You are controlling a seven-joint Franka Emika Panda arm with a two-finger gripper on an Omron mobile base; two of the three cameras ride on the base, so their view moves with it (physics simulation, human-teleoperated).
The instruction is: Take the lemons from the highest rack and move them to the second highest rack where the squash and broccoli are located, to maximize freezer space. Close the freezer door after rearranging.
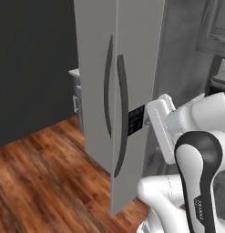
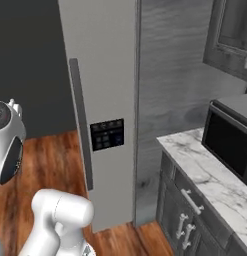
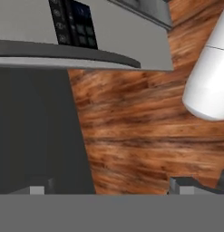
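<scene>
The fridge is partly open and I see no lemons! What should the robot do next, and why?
Probably bring the claw to the long dark handle beside the button panel and grip it. That fridge door looks partly open, the claw is open and holds nothing, so the door may need to open wider first.

flat even rendered light, slightly soft

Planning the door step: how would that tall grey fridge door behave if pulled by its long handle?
The fridge door is a tall, rigid slab, so it should swing as one piece and probably feel heavy. Its handle looks smooth and slim, so a grip might slide along it.
</scene>
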